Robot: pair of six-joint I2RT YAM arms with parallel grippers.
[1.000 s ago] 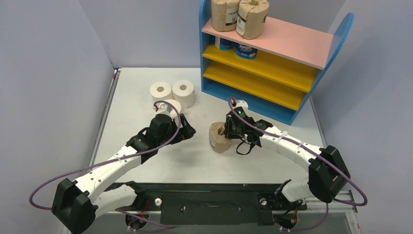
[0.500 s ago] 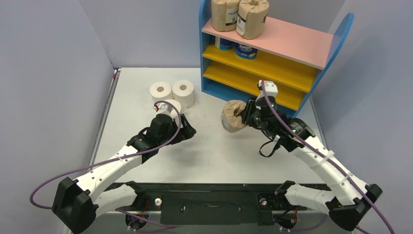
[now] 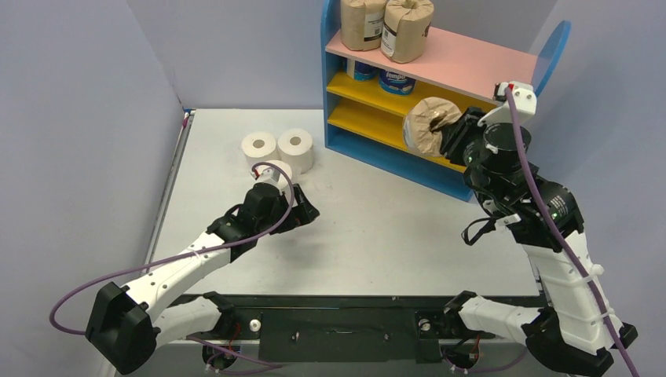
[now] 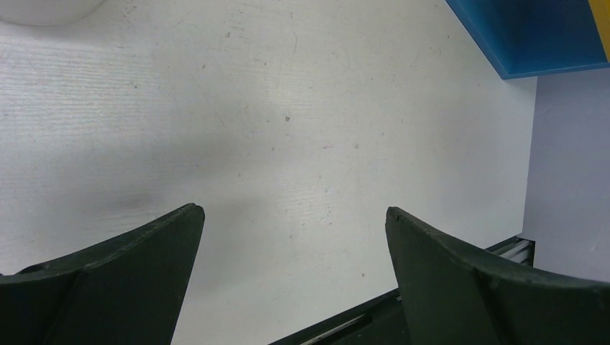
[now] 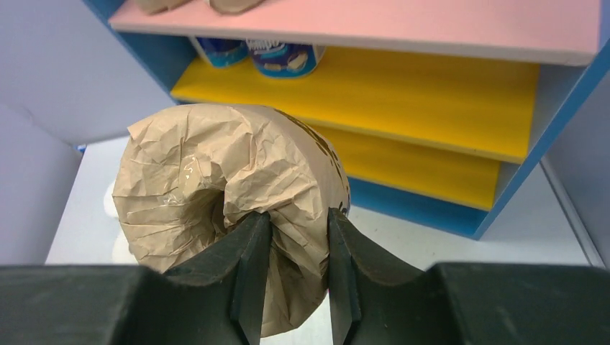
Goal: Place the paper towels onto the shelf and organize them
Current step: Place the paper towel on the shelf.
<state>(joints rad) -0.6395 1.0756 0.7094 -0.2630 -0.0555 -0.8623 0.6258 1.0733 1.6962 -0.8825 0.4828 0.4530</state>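
right hand (image 3: 449, 130) closed on a brown-wrapped roll, raised in front of the shelf

- right hand (image 5: 295, 215): two dark fingers pinch the roll's wall, one in its hollow core, one outside.
- brown-wrapped roll (image 3: 424, 126) (image 5: 216, 180): held in the air, crumpled end towards the wrist camera, in front of the shelf's yellow boards and resting on none of them.
- shelf (image 3: 331, 78) (image 5: 431, 86): far right of the surface (image 3: 377, 228); blue sides, pink top board, two yellow boards below.
- pink top board, left end: two brown-wrapped rolls (image 3: 363, 22), upright, side by side.
- upper yellow board, left end: two "tempo" rolls (image 3: 397, 81).
- far left of the surface: two white rolls (image 3: 259, 145) touching, a third white roll (image 3: 276, 170) just nearer, partly hidden by the left arm.
- left hand (image 3: 302, 210) (image 4: 295, 212): fingers spread wide, nothing between them, low over bare surface beside the third white roll.
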